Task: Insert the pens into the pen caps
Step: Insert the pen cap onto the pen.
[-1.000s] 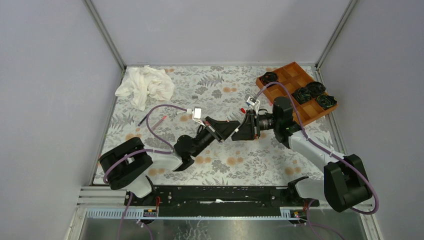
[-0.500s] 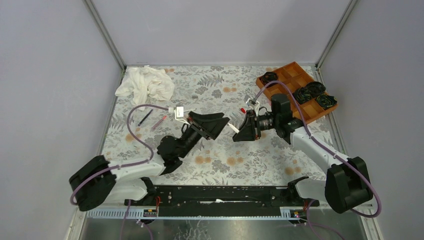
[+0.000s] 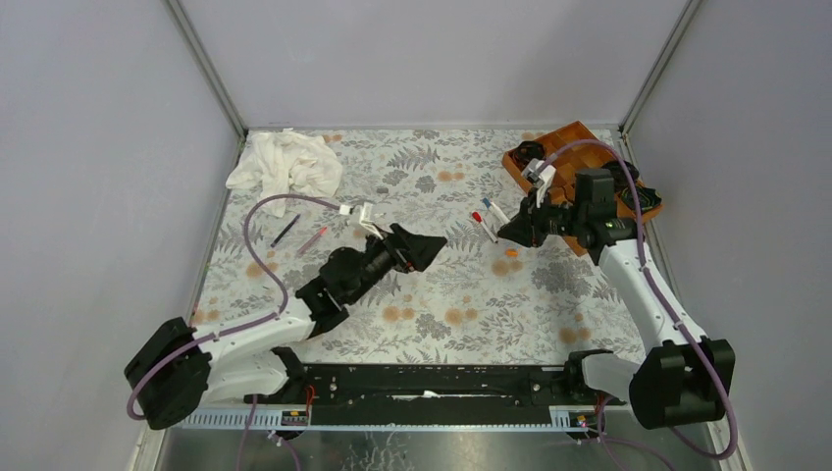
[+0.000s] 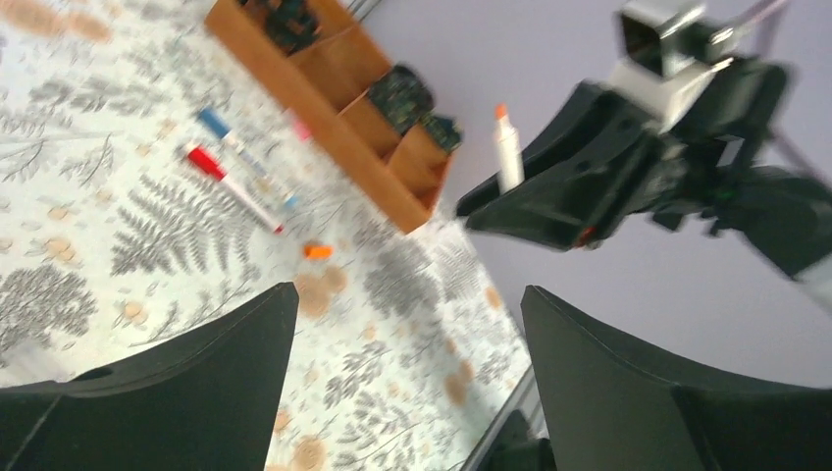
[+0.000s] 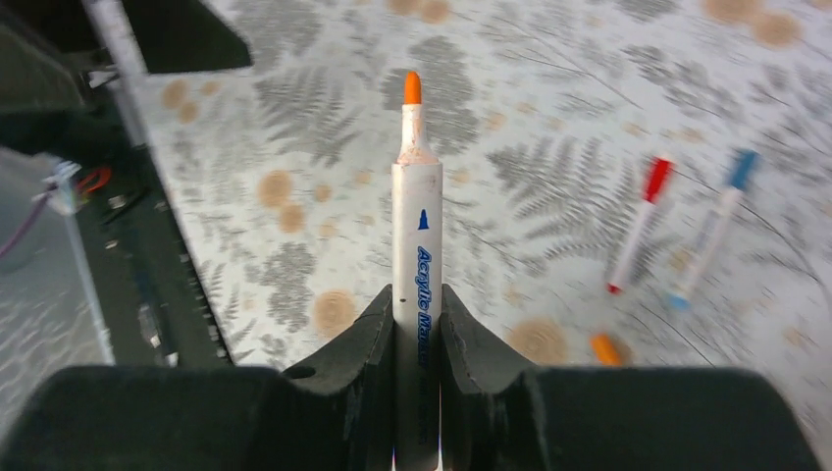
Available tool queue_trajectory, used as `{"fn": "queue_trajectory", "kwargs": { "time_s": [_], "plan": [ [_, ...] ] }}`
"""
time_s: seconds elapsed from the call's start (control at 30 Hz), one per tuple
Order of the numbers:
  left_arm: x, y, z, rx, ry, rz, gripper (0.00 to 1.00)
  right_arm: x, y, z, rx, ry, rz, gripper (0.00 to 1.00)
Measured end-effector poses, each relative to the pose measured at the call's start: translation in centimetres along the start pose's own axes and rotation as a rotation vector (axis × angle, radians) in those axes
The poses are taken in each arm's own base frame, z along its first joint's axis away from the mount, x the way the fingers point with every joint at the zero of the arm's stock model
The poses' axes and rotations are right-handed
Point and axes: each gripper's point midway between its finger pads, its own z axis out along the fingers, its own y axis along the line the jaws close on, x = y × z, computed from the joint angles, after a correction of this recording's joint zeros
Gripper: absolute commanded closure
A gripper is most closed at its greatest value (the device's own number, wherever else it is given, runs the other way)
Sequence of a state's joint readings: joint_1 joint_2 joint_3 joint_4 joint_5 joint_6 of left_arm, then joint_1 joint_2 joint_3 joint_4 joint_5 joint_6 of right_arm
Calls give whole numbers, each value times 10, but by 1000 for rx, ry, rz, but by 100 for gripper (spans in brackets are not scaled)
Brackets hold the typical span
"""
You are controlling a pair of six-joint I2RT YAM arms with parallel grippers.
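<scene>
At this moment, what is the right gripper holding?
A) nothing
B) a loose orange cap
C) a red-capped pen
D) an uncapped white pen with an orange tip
D: the right gripper is closed on the orange-tipped pen, whose bare tip sticks out beyond the fingers.

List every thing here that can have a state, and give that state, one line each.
left gripper, open, empty.
right gripper, shut on the orange-tipped pen.
orange-tipped pen, uncapped, tip bare.
orange cap, loose on the table.
red pen, capped, lying on the table.
blue pen, capped, lying beside the red pen.
white cloth, crumpled.
</scene>
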State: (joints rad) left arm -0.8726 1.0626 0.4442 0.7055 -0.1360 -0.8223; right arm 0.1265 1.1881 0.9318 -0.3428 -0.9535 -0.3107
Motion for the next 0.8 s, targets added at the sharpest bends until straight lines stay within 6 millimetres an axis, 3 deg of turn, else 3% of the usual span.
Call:
{"fn": "queue_trajectory", "kwargs": {
  "time_s": [0.1,0.23,0.37,0.47,0.53,0.8],
  "plan": [
    [22,15,16,-77,110,0,17,2,-25,-12,134,7,9,100],
    [50,19,47,-124,260,18,21,5,-54,-31,273,6,47,100],
    [96,24,76,-103,475,132,21,8,-69,-44,339,0,85,100],
    [136,38,89,-75,674,298,20,9,-72,-47,354,-2,93,100],
    [151,46,93,-41,772,438,19,9,-74,-53,355,-13,113,100],
    [169,75,94,270,978,1019,17,7,-93,-86,418,-76,177,100]
  ]
}}
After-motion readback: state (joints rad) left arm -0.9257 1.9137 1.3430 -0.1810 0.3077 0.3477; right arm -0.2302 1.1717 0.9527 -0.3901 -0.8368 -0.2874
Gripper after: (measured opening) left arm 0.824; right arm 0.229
